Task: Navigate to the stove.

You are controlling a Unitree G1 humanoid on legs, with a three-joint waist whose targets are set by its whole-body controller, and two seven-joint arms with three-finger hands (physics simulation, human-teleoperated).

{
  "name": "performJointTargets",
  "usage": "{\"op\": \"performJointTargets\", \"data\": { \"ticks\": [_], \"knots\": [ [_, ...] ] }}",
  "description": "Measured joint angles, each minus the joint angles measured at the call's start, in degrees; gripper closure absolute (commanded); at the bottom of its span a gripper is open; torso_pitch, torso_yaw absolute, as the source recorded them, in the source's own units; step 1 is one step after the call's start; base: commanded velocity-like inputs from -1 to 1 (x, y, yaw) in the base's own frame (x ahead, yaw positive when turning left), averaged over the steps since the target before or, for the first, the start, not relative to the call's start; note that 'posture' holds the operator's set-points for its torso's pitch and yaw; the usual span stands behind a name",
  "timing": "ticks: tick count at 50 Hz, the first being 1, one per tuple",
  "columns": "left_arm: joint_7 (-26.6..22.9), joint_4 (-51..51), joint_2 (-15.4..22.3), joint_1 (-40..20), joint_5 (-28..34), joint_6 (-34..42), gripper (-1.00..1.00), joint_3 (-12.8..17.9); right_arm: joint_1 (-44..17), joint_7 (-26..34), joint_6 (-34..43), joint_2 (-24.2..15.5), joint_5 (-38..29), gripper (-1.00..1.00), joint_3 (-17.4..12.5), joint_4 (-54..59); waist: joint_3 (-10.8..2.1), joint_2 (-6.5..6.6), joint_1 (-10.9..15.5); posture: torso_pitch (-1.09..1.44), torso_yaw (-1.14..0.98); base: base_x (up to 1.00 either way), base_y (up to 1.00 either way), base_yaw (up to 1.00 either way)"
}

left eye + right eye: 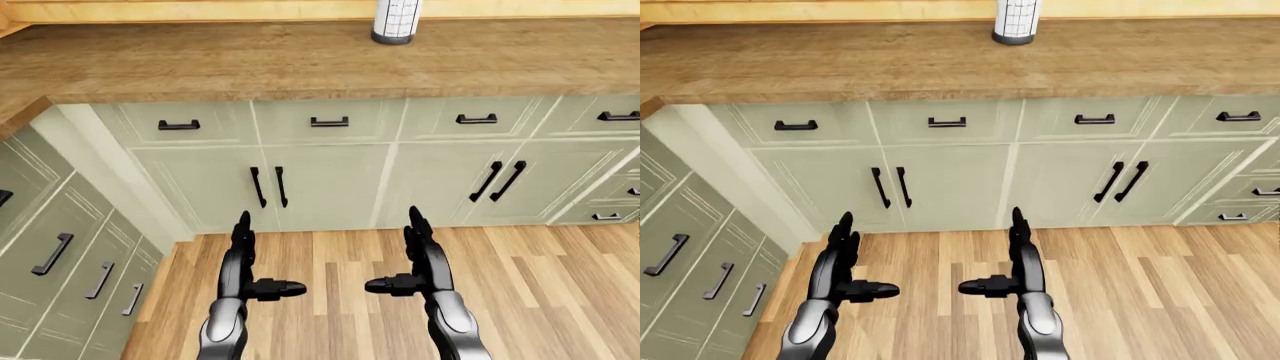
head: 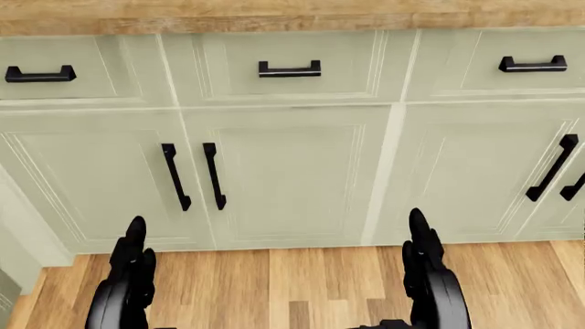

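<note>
No stove shows in any view. I face a corner run of pale green cabinets (image 1: 330,180) under a wooden counter (image 1: 200,64), with a white gridded container (image 1: 396,21) standing at its top edge in the left-eye view. My judgement: I should turn the body away from this corner and scan along the counter run until the stove appears, keeping both arms tucked clear of the cabinet doors. Left hand (image 1: 243,259) and right hand (image 1: 420,259) hang over the wood floor (image 1: 540,292), fingers extended and spread, thumbs pointing inward, holding and touching nothing.
</note>
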Motion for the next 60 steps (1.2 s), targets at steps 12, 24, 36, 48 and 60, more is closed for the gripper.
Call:
{"op": "performJointTargets", "data": {
  "ticks": [12,24,36,48,60],
  "knots": [
    [-0.63,-0.66,0.05,-0.11,1.55,-2.27,-1.0,-0.49,-0.29,1.01,-0.69,-0.16,0.36,-1.0,-0.02,-1.82,-3.08,-0.33,0.41,0.0,0.0,0.0,0.0,0.0],
    [0.32,-0.84,0.43,-0.32,1.88,-2.56,-1.0,0.35,-0.47,1.78,-0.7,0.16,-0.07,-1.0,1.09,-1.66,-3.83,2.98,1.39,0.0,0.0,0.0,-0.28,0.0],
    [-0.35,-0.2,-0.43,-0.29,1.96,-2.67,-1.0,-1.66,-0.03,1.22,-0.45,-0.55,-0.54,-1.0,-0.57,-1.58,-2.69,-2.44,0.1,0.0,0.0,0.0,-0.49,0.0],
    [0.06,-1.01,0.36,-0.34,2.05,-2.97,-1.0,0.05,-0.61,1.74,-0.66,0.23,-0.57,-1.0,1.12,-1.48,-2.07,3.56,1.97,0.0,0.0,0.0,-0.49,0.0],
    [0.02,-1.08,-0.41,-0.65,2.08,-2.99,-1.0,-0.91,-0.87,1.51,-0.79,-0.52,-0.73,-1.0,0.14,-1.6,-3.0,-3.08,0.36,0.0,0.0,0.0,-0.48,0.0]
  ]
}}
